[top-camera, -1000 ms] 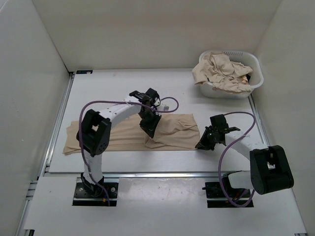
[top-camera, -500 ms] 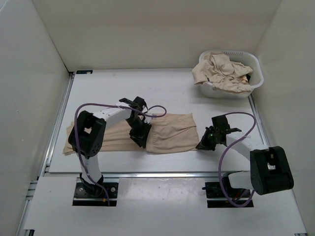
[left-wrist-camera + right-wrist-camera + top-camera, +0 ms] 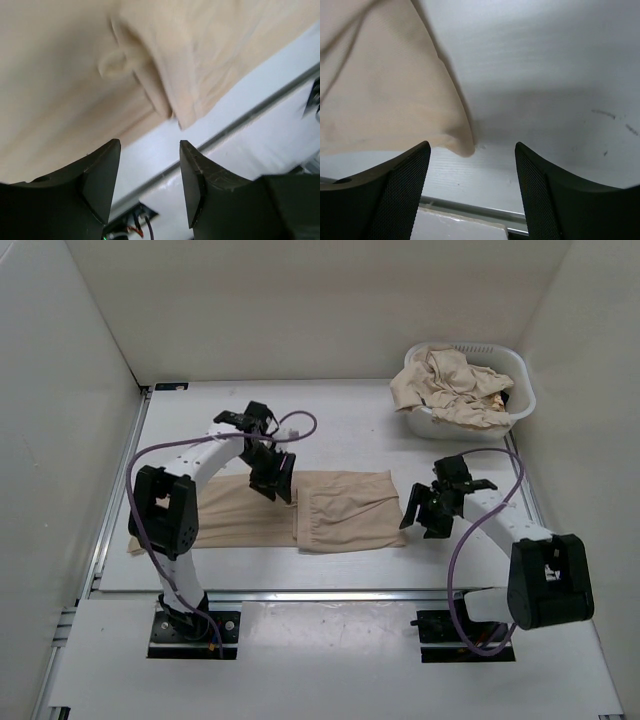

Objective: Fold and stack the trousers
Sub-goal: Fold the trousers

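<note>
The light beige soft-cloth trousers (image 3: 345,510) lie flat along the near part of the white table (image 3: 350,430). Their right portion looks doubled over, with a layer edge crossing near the middle. The step in hand seems to be the next fold. To do it well, each gripper should take a corner through all the layers, lift both together, and lay the cloth down edge on edge without dragging the layer beneath.

The left gripper (image 3: 275,480) hangs over the far edge of the trousers, near that layer edge. Its jaws are spread with nothing between them, and the cloth lies below and ahead of it. The right gripper (image 3: 420,515) hovers just beside the right end, also spread and empty. In the right wrist view the near right corner of the cloth (image 3: 380,90) lies just ahead of its fingers (image 3: 400,190).
</note>
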